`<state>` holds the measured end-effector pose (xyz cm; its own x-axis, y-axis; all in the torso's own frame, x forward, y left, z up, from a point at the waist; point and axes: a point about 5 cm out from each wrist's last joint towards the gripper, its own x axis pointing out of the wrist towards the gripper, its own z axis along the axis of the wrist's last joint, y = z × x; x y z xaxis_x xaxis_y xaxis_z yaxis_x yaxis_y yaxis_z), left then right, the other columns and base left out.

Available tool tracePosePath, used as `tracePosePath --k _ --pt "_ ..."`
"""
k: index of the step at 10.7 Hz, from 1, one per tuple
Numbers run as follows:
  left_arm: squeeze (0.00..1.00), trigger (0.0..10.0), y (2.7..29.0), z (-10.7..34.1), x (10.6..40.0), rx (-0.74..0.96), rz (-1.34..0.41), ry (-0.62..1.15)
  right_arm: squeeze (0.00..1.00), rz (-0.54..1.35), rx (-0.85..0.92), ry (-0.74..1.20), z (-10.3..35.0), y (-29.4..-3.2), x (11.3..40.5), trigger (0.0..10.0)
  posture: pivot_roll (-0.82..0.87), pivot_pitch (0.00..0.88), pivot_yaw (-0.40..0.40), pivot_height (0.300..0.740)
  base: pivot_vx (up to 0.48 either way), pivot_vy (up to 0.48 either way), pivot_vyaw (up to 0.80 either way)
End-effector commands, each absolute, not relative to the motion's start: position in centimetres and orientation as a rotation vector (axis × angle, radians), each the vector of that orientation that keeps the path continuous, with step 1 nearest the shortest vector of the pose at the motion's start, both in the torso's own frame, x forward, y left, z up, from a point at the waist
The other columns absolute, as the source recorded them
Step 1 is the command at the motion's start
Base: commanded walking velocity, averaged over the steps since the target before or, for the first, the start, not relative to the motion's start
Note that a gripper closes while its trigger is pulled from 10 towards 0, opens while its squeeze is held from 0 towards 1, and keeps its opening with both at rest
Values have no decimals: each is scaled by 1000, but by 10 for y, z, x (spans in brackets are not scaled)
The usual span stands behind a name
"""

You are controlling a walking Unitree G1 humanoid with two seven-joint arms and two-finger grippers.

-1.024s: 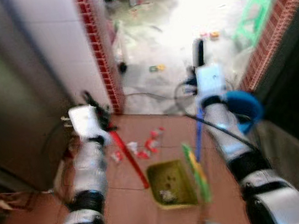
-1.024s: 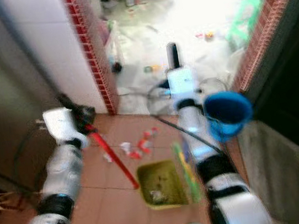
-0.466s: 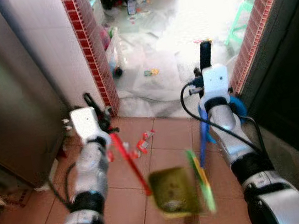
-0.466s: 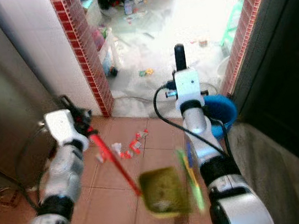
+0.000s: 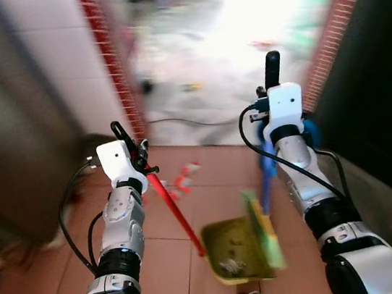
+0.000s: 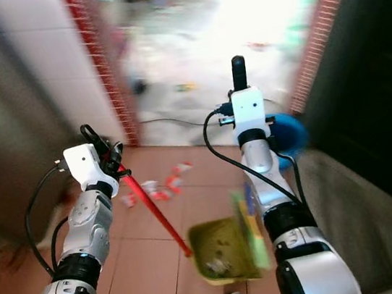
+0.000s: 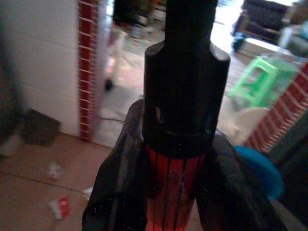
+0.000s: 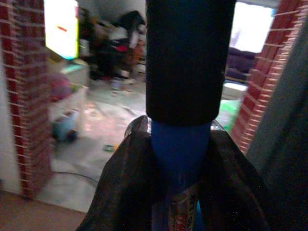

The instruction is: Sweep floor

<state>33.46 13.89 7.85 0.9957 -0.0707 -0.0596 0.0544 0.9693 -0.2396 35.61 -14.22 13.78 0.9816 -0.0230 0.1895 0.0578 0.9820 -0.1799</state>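
On tiled floor, dustpan blurred, scraps indistinct

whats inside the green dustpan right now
The green dustpan holds a small pale clump of debris near its front edge, plus dusty specks. Blur hides what the bits are.

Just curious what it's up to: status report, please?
Left end effector clamps red dustpan handle. Right end effector

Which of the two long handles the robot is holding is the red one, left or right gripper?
The red handle is in the left gripper, slanting down to the yellow-green dustpan. The right gripper holds the blue handle.
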Motion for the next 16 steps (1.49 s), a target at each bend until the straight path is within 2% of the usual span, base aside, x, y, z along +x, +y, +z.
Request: tracePosePath --k 1,6,9,11,13,16 --pt "0 10000 145 93 340 -247 -47 6 0 -20 -185 -230 149 -135 359 10000 -85 0 25 740 0 480 -800" --pt "0 10000 146 94 339 -248 -56 1 0 -10 -167 -227 149 -127 359 10000 -79 0 28 740 0 480 -753" --pt "0 10000 143 108 339 -199 -77 -75 0 -12 -149 -230 147 -125 358 10000 -70 0 39 740 0 0 -135" --pt "0 10000 151 114 341 -192 -46 -89 0 -28 -155 -229 147 -129 358 10000 -66 0 47 740 0 0 0" --pt "0 10000 166 107 341 -128 60 -47 0 -30 -150 -224 147 -130 359 10000 -65 0 45 740 0 0 0" --pt "0 10000 170 103 341 -108 69 -18 0 -43 -28 -195 153 -132 365 10000 -63 0 45 740 0 0 0"
